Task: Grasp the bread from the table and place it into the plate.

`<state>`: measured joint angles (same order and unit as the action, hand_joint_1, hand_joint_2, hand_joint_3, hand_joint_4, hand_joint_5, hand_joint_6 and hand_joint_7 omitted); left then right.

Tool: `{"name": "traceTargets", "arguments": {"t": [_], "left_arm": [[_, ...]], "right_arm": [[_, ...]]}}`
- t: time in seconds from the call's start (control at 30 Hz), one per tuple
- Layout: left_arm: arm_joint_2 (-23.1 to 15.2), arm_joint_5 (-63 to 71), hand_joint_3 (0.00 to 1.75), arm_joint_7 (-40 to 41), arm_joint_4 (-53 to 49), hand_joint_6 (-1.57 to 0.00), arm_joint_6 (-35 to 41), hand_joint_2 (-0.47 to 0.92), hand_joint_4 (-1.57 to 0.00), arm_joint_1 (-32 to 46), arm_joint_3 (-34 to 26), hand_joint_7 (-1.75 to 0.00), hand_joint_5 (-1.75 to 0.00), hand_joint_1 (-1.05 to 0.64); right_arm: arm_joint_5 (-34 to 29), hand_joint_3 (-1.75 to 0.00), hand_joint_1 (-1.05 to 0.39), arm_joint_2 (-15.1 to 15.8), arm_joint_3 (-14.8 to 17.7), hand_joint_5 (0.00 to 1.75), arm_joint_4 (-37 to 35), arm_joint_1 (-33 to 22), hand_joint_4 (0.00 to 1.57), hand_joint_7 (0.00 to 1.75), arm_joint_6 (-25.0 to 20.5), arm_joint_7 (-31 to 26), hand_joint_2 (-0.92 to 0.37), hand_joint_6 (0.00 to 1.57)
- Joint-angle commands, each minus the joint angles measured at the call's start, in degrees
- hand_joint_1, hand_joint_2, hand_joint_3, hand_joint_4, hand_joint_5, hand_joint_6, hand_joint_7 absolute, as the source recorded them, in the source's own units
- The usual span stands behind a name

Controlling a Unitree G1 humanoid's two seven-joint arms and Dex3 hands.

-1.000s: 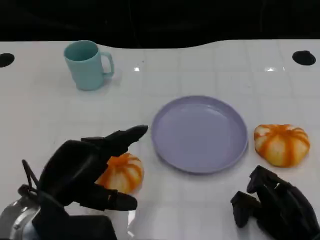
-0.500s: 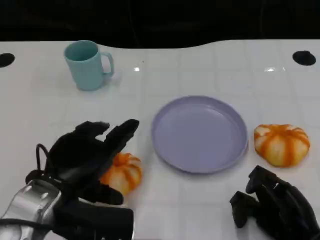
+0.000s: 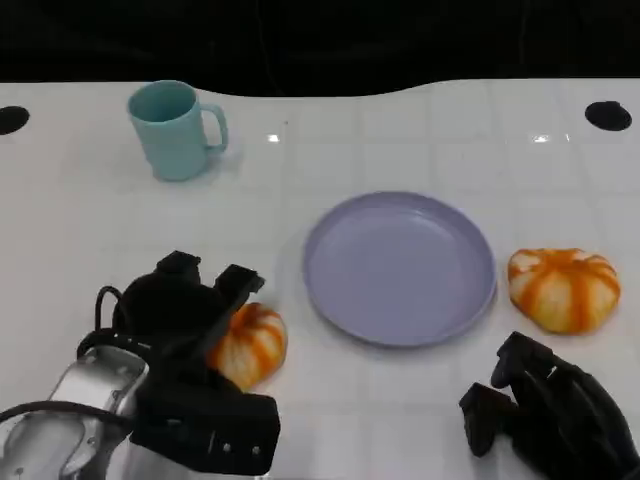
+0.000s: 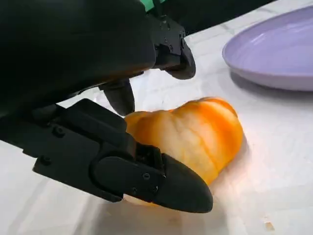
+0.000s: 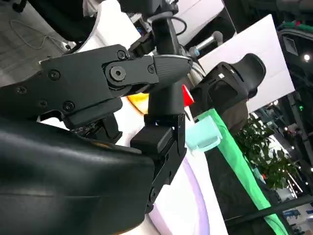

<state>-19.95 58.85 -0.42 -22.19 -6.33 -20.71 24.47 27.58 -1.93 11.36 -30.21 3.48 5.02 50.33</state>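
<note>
An orange-striped bread [image 3: 255,340] lies on the white table at the front left, left of the lilac plate [image 3: 400,265]. My left hand [image 3: 185,305] sits over the bread's left side with its fingers curled down around it. In the left wrist view the thumb [image 4: 146,178] is in front of the near side of the bread [image 4: 195,134] and the other fingers reach behind it, with the plate [image 4: 279,54] beyond. The bread still rests on the table. My right hand [image 3: 545,415] lies at the front right with its fingers curled in, holding nothing.
A second orange-striped bread [image 3: 563,288] lies just right of the plate, ahead of my right hand. A teal mug [image 3: 175,130] stands at the back left. Two dark holes mark the table's far corners.
My left hand has moved down over the bread, and its fingers, stretched out before, have curled around it. The right hand has not moved.
</note>
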Motion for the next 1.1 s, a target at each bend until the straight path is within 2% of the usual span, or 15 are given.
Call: {"name": "traceTargets", "arguments": {"t": [0.03,0.13,0.2,0.4,0.57,0.67,0.77,0.8,0.87,0.9,0.93,0.97,1.0,1.03,1.1], "left_arm": [[-0.15,-0.77,0.02,1.15,-3.88,0.00,1.63,0.88,0.00,-1.95,1.71,-0.68,-1.48,-1.05],[0.09,-1.03,0.02,1.50,-6.04,0.00,2.37,0.87,0.00,-3.07,2.87,-0.68,-1.49,-1.05],[0.44,-1.14,0.01,2.03,-8.18,0.00,2.67,0.86,0.00,-3.97,3.68,-0.76,-1.53,-1.05],[1.13,-2.27,0.00,2.97,-14.98,0.00,2.15,0.85,0.00,-6.53,6.08,-0.84,-1.55,-1.05],[0.90,-4.22,0.01,1.14,-17.72,0.00,1.26,0.83,0.00,-7.80,7.57,-1.11,-1.56,-1.05],[0.84,-5.44,0.01,0.44,-19.37,0.00,0.52,0.83,-0.03,-8.47,8.26,-1.36,-1.67,-1.05],[1.33,-6.89,0.00,0.38,-22.01,-0.05,-0.29,0.78,-0.36,-9.35,8.67,-1.46,-1.55,-1.05],[1.50,-7.28,0.00,1.21,-23.23,-0.16,-0.88,0.75,-0.69,-9.60,8.85,-1.41,-1.50,-1.05],[1.73,-7.29,0.01,4.93,-26.22,-0.42,-2.65,0.74,-1.10,-10.05,9.61,-1.28,-1.45,-1.05],[1.83,-7.21,0.17,6.37,-27.46,-0.60,-3.30,0.71,-1.21,-10.32,9.99,-1.19,-1.42,-1.05],[2.07,-7.23,0.84,7.37,-28.91,-0.76,-3.75,0.41,-1.28,-10.69,10.34,-1.11,-1.37,-1.05],[2.36,-7.27,1.18,8.36,-30.61,-0.92,-4.35,0.28,-1.31,-11.13,10.70,-0.99,-1.28,-1.05],[2.61,-7.14,1.39,9.39,-32.20,-1.11,-4.85,0.21,-1.38,-11.58,11.19,-0.84,-1.17,-1.05],[2.81,-7.03,1.46,10.53,-33.63,-1.30,-5.36,0.19,-1.46,-11.97,11.64,-0.69,-1.12,-1.05],[3.15,-7.10,1.49,13.62,-36.03,-1.42,-6.58,0.17,-1.51,-12.43,12.14,-0.61,-1.11,-1.05]], "right_arm": [[0.49,-0.22,-0.56,0.68,0.21,1.71,0.16,-0.10,0.75,1.45,-0.18,-0.22,-0.92,0.66],[0.44,-0.22,-0.57,0.71,0.14,1.71,0.08,-0.09,0.75,1.45,0.12,-0.10,-0.92,0.66],[0.31,-0.22,-0.57,0.72,0.09,1.72,0.13,-0.14,0.76,1.46,0.43,-0.13,-0.92,0.66],[0.66,-0.23,-0.56,0.72,0.20,1.72,-0.27,-0.03,0.75,1.48,0.64,0.49,-0.92,0.65],[0.84,-0.20,-0.57,0.74,0.30,1.72,-0.15,0.00,0.76,1.45,-0.07,0.11,-0.92,0.66],[1.03,-0.20,-0.57,0.68,0.41,1.70,-0.20,0.05,0.76,1.43,-0.27,0.10,-0.92,0.67],[0.61,-0.20,-0.57,0.65,0.22,1.70,0.22,-0.14,0.77,1.43,0.04,-0.44,-0.92,0.68],[0.61,-0.20,-0.57,0.63,0.21,1.70,0.30,-0.19,0.77,1.43,0.06,-0.48,-0.92,0.68],[0.72,-0.21,-0.57,0.63,0.21,1.70,0.41,-0.23,0.77,1.44,-0.08,-0.47,-0.92,0.68],[0.75,-0.21,-0.57,0.64,0.21,1.70,0.44,-0.24,0.77,1.44,-0.12,-0.49,-0.92,0.67],[0.75,-0.21,-0.57,0.66,0.18,1.71,0.57,-0.29,0.77,1.44,-0.21,-0.55,-0.92,0.67],[0.62,-0.20,-0.57,0.66,0.15,1.71,0.66,-0.35,0.77,1.45,-0.09,-0.72,-0.92,0.67],[0.62,-0.20,-0.57,0.65,0.15,1.71,0.71,-0.39,0.77,1.46,-0.04,-0.77,-0.92,0.67],[0.63,-0.20,-0.58,0.65,0.16,1.71,0.74,-0.43,0.77,1.46,-0.02,-0.80,-0.92,0.67],[0.60,-0.20,-0.58,0.70,0.11,1.71,0.94,-0.56,0.77,1.46,-0.16,-0.94,-0.92,0.67]]}}
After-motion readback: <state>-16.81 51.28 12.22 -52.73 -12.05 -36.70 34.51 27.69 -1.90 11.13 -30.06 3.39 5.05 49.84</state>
